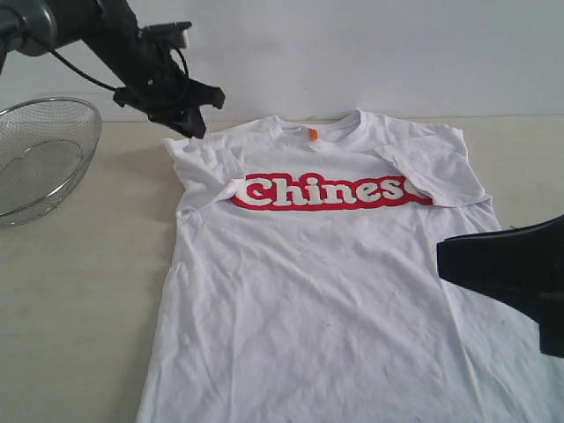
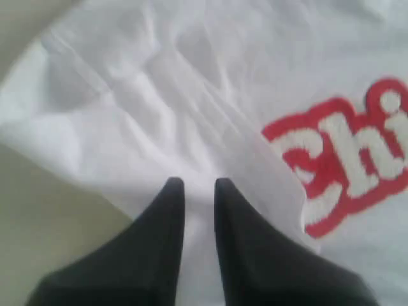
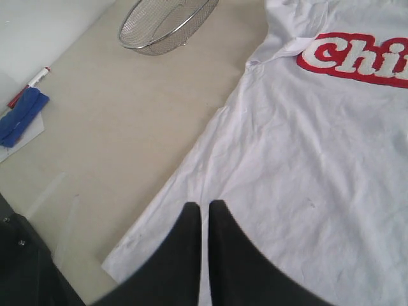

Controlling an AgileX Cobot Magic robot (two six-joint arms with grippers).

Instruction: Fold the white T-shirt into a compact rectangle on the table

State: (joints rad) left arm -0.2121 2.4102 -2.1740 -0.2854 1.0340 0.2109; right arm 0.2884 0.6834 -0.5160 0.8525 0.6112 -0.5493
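Observation:
The white T-shirt point(image 1: 326, 291) lies chest up on the table point(image 1: 88, 291), with both sleeves folded inward over the ends of its red lettering point(image 1: 326, 191). The orange neck tag point(image 1: 312, 134) shows at the collar. My left gripper point(image 1: 196, 128) hangs at the shirt's far left shoulder. In the left wrist view the left gripper point(image 2: 199, 185) is open by a narrow gap over the folded sleeve point(image 2: 159, 95), with only cloth showing underneath. My right gripper point(image 1: 445, 256) hovers over the shirt's right side. The right wrist view shows the right gripper point(image 3: 204, 205) shut and empty above the shirt point(image 3: 306, 159).
A round wire-mesh basket point(image 1: 40, 154) stands on the table at the far left, also visible as the basket point(image 3: 166, 22) in the right wrist view. Past the bare tabletop point(image 3: 127, 115) lie a blue cloth point(image 3: 22, 118) and a red-capped marker point(image 3: 29, 86). A white wall runs behind the table.

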